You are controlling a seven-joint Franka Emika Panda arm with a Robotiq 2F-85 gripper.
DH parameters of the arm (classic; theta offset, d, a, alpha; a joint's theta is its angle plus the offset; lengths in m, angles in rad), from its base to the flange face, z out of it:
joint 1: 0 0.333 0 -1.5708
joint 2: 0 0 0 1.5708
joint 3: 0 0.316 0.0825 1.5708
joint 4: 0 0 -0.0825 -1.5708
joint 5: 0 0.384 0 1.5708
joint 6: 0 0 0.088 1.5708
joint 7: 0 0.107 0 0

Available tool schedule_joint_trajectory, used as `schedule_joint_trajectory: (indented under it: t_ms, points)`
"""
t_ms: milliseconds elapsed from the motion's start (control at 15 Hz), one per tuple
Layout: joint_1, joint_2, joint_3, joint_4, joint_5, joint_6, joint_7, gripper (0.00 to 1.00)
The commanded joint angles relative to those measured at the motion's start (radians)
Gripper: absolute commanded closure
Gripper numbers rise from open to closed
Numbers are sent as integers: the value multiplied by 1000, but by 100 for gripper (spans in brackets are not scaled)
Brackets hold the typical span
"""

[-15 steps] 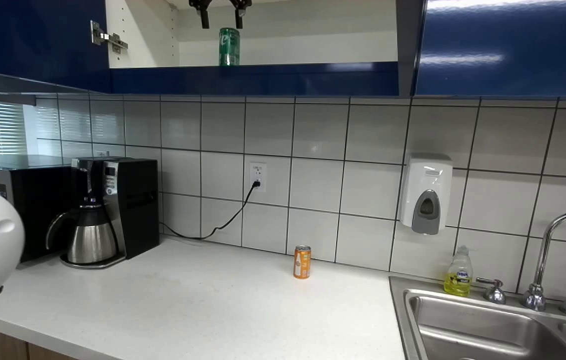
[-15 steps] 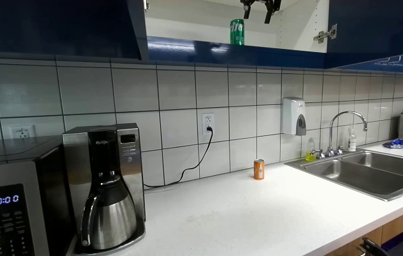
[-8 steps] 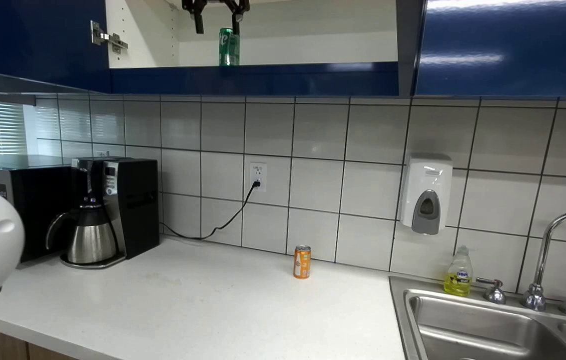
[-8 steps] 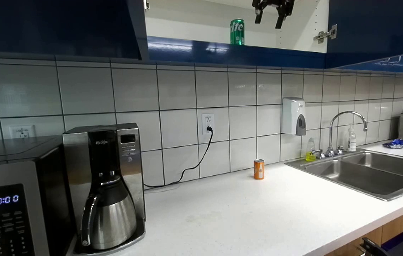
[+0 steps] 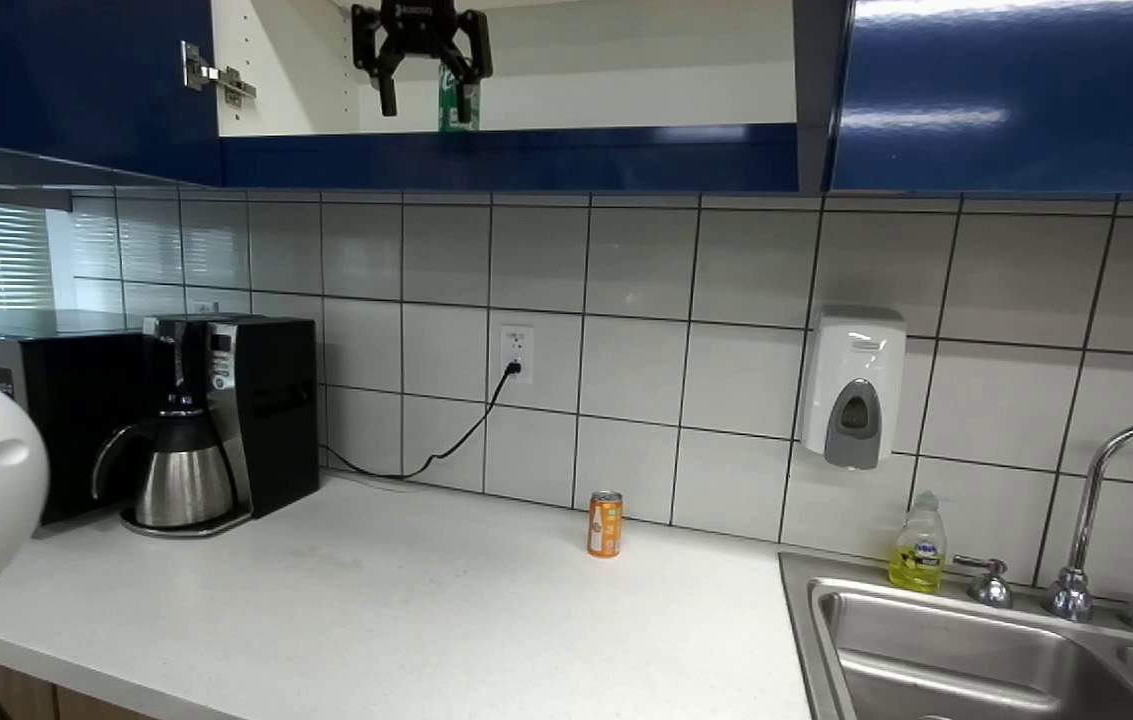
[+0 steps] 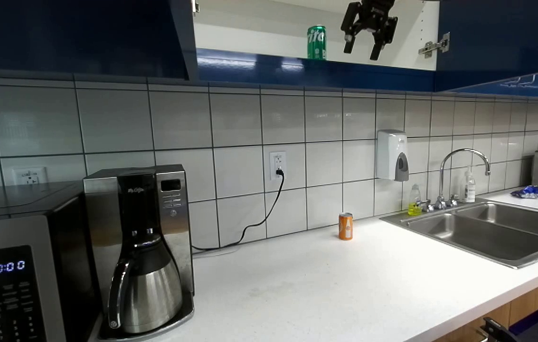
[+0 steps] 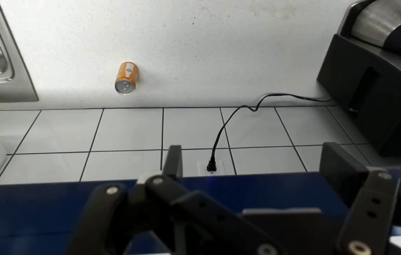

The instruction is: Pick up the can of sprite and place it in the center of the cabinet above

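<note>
The green can of sprite stands upright inside the open cabinet. The can and the blue cabinet edge also show in an exterior view. My gripper is open with nothing between its fingers. It hangs fingers down at the cabinet front and hides part of the can in that view. In an exterior view my gripper appears apart from the can, to its right. In the wrist view my open gripper is over the cabinet's blue edge, and the sprite can is out of view.
An orange can stands on the white counter by the tiled wall. A coffee maker and a microwave are at one end. A sink and a soap dispenser are at the other. Cabinet doors flank the opening.
My open gripper has moved down and away from the can, to the right in an exterior view. The can of sprite has stayed in place in the cabinet.
</note>
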Motion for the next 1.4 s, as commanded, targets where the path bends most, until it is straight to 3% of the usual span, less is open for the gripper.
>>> schedule_joint_trajectory:
  t_ms: [0, 400, 800, 867, 1333]
  points:
    - [-8, -72, -4, -144, 37, 83, -51, 0]
    - [-4, -117, -4, -298, 44, 143, -86, 0]
    - [0, -146, -5, -379, 41, 168, -110, 0]
    - [-8, -109, 3, -338, 32, 140, -78, 0]
    - [-7, -125, 2, -361, 32, 150, -85, 0]
